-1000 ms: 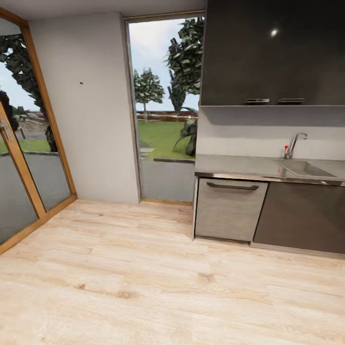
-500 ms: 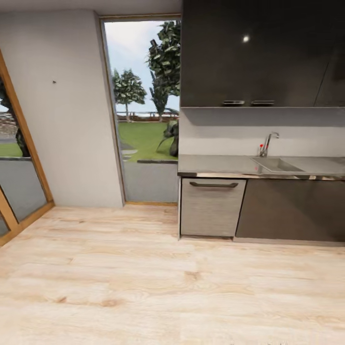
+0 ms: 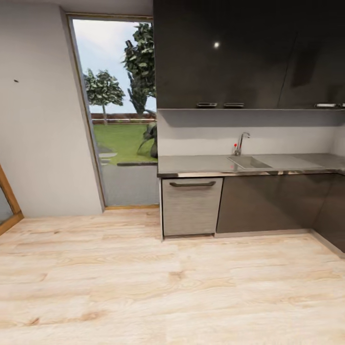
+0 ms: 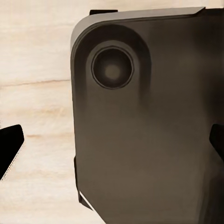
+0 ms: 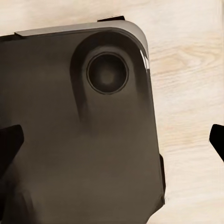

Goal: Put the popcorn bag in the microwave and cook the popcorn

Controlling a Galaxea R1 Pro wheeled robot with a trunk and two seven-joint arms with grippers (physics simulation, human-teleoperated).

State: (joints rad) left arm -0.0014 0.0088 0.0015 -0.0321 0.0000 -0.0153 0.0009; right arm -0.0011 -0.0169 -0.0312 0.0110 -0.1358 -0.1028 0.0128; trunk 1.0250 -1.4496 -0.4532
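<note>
Grey countertop (image 3: 206,165) across wood floor (image 3: 143,278), left gripper (image 4: 112,142) spread, empty

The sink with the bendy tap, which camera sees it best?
The head view shows it best: the sink sits sunk in the grey countertop, with the tap standing behind it. The two wrist views look down at a dark rounded part of the robot's base over the wooden floor, so they give nothing of the sink.

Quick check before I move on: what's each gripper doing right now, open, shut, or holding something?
Left gripper: open, fingertips far apart, holding nothing.
Right gripper: open, fingertips far apart, holding nothing.
</note>
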